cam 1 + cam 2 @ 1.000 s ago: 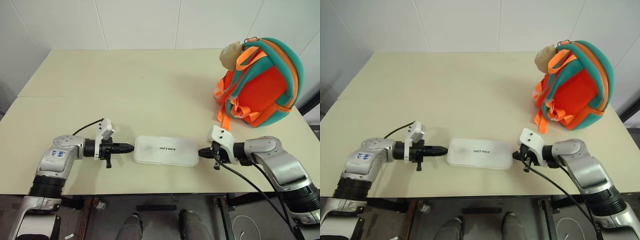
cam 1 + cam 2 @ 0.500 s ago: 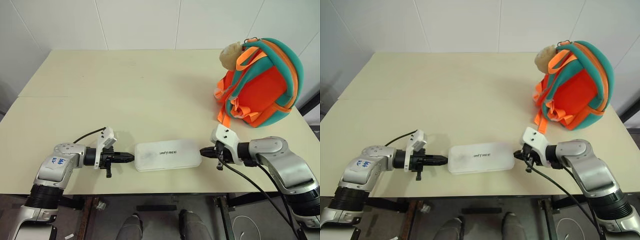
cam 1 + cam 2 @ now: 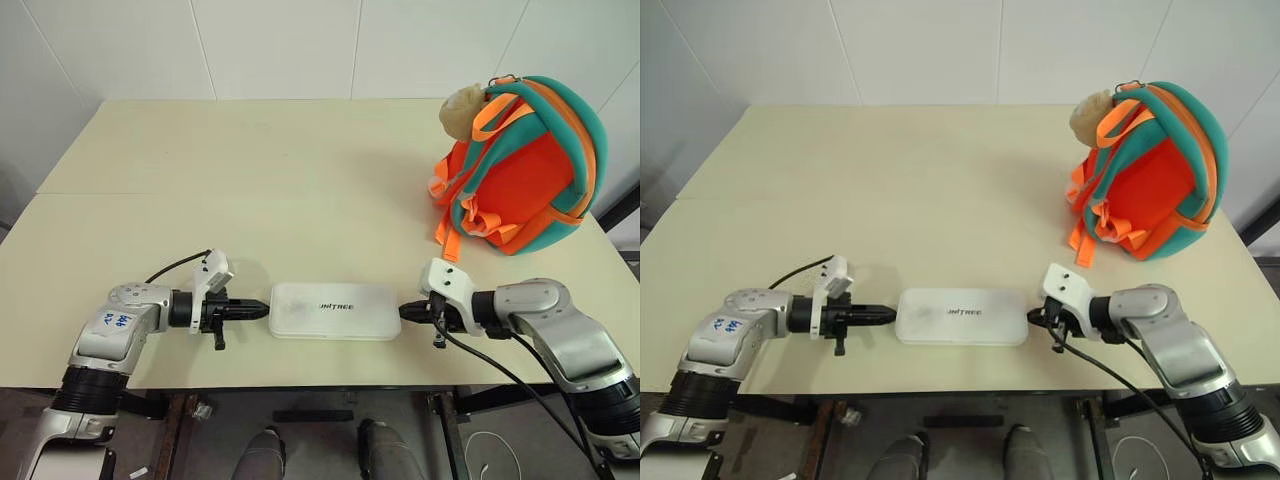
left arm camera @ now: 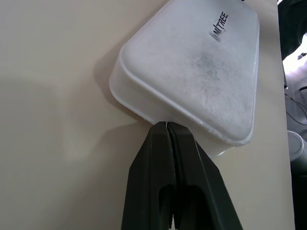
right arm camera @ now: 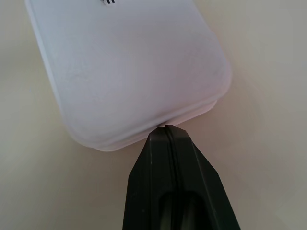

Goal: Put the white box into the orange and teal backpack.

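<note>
Lying flat near the table's front edge, at about 6 o'clock, the white box has its small dark lettering facing up, too small in the head views to read with certainty. The left gripper presses its closed tips against the box's short end at 9 o'clock, and the right gripper meets the opposite end at 3 o'clock, fingers likewise closed; neither clasps the box, both only touch its ends. In the left wrist view, the black fingers hide part of the box's near rim. Well apart, at about 2 o'clock, the orange and teal backpack stands upright near the table's right edge, its opening not visible, a beige plush toy at its top. The table is pale cream with a seam across its left side; white wall panels rise behind.
</note>
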Controlling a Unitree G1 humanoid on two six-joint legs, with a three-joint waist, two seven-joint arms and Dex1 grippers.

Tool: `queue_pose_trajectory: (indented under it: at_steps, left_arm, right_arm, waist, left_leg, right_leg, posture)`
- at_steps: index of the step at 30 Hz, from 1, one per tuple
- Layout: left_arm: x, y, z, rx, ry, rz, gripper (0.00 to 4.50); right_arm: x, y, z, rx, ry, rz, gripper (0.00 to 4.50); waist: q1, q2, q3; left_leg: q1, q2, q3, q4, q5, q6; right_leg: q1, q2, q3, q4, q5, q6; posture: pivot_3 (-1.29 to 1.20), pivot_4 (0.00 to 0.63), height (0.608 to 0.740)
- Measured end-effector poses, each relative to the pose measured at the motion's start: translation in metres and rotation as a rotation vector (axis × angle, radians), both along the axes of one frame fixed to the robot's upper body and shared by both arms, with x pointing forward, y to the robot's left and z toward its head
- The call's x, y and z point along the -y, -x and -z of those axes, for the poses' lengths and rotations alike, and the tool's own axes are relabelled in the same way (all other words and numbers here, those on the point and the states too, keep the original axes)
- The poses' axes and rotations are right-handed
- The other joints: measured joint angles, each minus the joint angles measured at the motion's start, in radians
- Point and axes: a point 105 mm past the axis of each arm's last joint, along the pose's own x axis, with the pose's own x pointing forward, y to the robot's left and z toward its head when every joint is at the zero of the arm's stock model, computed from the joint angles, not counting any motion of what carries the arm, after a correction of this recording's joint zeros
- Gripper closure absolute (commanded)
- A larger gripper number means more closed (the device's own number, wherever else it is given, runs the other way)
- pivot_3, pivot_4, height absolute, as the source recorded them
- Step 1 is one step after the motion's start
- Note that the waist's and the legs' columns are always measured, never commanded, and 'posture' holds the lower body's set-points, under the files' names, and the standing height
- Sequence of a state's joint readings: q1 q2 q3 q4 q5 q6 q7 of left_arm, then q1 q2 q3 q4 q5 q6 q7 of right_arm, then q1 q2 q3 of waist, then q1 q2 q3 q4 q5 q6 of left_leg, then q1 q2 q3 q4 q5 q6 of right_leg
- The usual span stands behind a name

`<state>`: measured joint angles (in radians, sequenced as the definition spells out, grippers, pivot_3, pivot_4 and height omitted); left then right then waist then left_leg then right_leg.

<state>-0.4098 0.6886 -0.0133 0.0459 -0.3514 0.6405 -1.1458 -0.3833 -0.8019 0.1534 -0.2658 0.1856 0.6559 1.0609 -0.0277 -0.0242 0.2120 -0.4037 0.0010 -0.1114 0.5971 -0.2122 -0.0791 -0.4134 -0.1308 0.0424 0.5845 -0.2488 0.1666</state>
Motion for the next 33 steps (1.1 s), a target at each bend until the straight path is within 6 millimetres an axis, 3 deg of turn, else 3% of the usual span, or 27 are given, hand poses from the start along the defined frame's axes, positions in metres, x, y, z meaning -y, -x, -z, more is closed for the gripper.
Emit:
queue_pose_trajectory:
  at_steps: [9, 10, 14, 18, 24, 33]
  left_arm:
    - [-0.013, -0.004, -0.003, 0.036, -0.051, -0.014, 4.46]
    - [-0.016, -0.005, -0.002, 0.042, -0.08, -0.017, 4.29]
    - [-0.024, -0.014, -0.006, 0.057, -0.109, -0.069, 3.29]
    - [-0.028, -0.015, -0.003, -0.01, -0.106, -0.114, 1.96]
    - [-0.028, -0.016, -0.014, -0.202, -0.012, -0.194, 0.07]
    - [-0.018, -0.004, -0.021, -0.586, 0.186, -0.26, 0.01]
  right_arm:
    - [0.015, -0.009, 0.0, 0.052, 0.025, 0.015, 4.5]
    - [0.015, -0.011, -0.004, 0.091, 0.017, 0.005, 4.5]
    - [0.02, -0.015, -0.013, 0.156, 0.015, -0.004, 3.62]
    - [0.025, -0.013, -0.014, 0.149, 0.041, -0.011, 2.2]
    - [0.025, -0.012, -0.015, 0.145, 0.039, -0.019, 0.15]
    - [0.024, -0.014, -0.015, 0.156, 0.032, -0.01, 0.03]
  waist:
    - [0.0, 0.0, 0.0]
    - [-0.001, 0.0, 0.0]
    - [0.0, 0.0, 0.0]
    - [0.0, 0.0, 0.0]
    - [-0.003, 0.0, 0.0]
    - [-0.001, 0.0, 0.0]
  left_leg:
    - [0.0, 0.0, 0.0, 0.0, 0.0, 0.0]
    - [0.0, 0.0, 0.0, 0.0, 0.0, 0.0]
    - [0.0, 0.0, 0.0, 0.0, 0.0, 0.0]
    - [0.0, 0.0, 0.0, 0.0, 0.0, 0.0]
    - [0.0, 0.0, 0.0, 0.001, 0.0, 0.0]
    - [0.0, 0.0, 0.0, 0.001, 0.0, 0.0]
  right_leg:
    - [0.0, 0.0, 0.0, 0.0, 0.0, 0.0]
    - [0.0, 0.0, 0.0, 0.0, 0.0, 0.0]
    - [0.0, 0.0, 0.0, 0.0, 0.001, 0.001]
    - [0.0, 0.0, 0.0, 0.0, 0.001, 0.003]
    - [0.0, 0.0, 0.0, 0.001, 0.001, 0.002]
    - [0.0, 0.0, 0.0, 0.002, 0.001, 0.003]
  posture:
    - [0.0, 0.15, 0.74]
    - [0.0, 0.15, 0.74]
    - [0.0, 0.15, 0.74]
    - [0.0, 0.15, 0.74]
    - [0.0, 0.15, 0.74]
    - [0.0, 0.15, 0.74]
